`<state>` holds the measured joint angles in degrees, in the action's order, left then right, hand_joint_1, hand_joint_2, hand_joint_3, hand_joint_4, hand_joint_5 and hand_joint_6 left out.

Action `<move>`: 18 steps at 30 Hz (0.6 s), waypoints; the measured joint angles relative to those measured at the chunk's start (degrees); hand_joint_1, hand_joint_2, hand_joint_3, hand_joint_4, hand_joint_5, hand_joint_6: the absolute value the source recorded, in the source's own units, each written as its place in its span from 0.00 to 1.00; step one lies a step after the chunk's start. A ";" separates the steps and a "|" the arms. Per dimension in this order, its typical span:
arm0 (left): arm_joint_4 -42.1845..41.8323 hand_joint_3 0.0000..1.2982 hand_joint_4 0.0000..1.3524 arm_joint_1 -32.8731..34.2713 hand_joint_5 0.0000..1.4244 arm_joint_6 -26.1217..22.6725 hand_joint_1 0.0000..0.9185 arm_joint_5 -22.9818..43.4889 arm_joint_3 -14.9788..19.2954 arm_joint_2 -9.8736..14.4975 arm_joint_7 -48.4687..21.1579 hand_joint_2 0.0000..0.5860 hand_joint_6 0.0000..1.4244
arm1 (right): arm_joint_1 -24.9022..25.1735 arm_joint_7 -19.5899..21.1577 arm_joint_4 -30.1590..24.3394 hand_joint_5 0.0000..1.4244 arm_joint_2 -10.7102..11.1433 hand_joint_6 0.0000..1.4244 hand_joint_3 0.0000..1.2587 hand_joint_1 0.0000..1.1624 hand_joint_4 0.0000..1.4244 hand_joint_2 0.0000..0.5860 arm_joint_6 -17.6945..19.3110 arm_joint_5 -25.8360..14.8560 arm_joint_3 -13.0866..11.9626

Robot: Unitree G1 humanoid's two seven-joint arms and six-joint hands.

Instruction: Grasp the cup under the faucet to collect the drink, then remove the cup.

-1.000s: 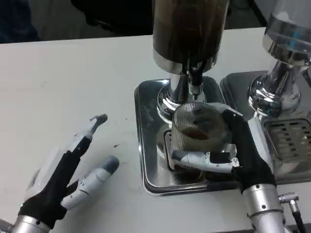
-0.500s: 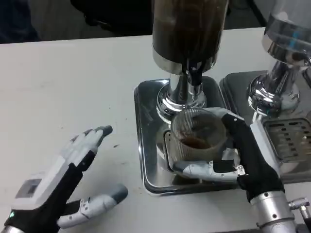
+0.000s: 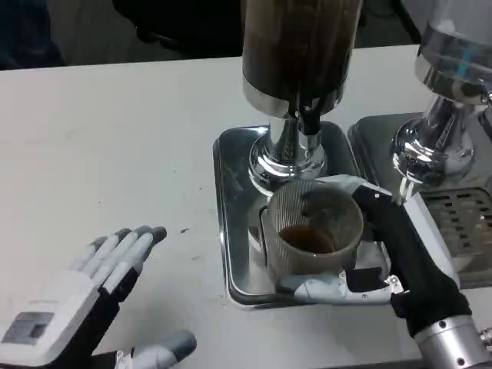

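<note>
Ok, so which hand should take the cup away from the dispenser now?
The right hand. It already grips the ribbed cup, which holds brown drink, over the steel drip tray. The left hand is held open above the table, well away.

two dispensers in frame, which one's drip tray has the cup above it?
The dark-filled dispenser in the middle. The ribbed cup is above its tray, held by the right hand. The dispenser at the right edge has only a bare grate.
</note>
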<state>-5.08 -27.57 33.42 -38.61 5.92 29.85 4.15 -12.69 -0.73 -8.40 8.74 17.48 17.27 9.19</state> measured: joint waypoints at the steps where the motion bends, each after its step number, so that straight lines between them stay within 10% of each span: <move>1: -0.57 0.00 0.00 -0.56 0.00 -0.13 0.00 -0.22 -0.01 -0.01 0.01 0.20 0.00 | -0.44 -0.63 -0.75 0.62 0.27 0.82 0.63 0.92 0.59 0.21 -0.16 -0.12 0.13; 18: -5.94 0.00 0.00 -11.20 0.00 1.69 0.00 -6.94 2.11 -1.65 11.05 0.17 0.00 | -5.35 -8.96 -10.35 0.62 3.42 0.83 0.63 0.91 0.60 0.21 -3.02 -4.34 -0.41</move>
<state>-11.03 -38.77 35.12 -45.55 8.03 28.19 15.20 -18.04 -9.68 -18.75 12.16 14.47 12.93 8.78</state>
